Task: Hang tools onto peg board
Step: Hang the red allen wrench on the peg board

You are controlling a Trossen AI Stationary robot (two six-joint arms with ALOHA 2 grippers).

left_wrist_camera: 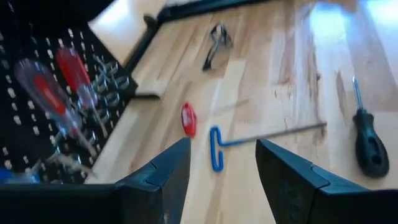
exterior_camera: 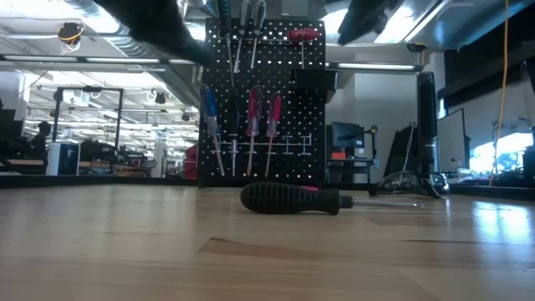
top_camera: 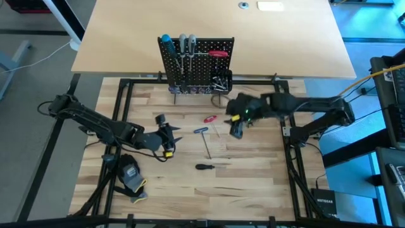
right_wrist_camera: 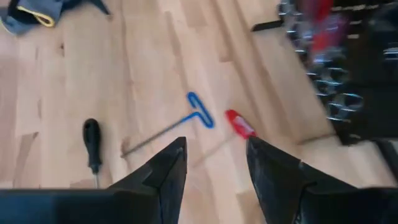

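While both grippers hover with jaws apart and empty, left gripper [top_camera: 169, 140] and right gripper [top_camera: 236, 131] flank the blue-handled T-key [top_camera: 205, 140], red-handled T-key [top_camera: 209, 118] and black-handled screwdriver [top_camera: 204, 166] lying on the bench [top_camera: 253, 183] before the peg board [top_camera: 196, 63].

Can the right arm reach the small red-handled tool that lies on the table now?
Probably yes. The right gripper is open and empty above the wood, and the red-handled tool lies just ahead of it, beside the blue-handled T-key. Nothing lies between them.
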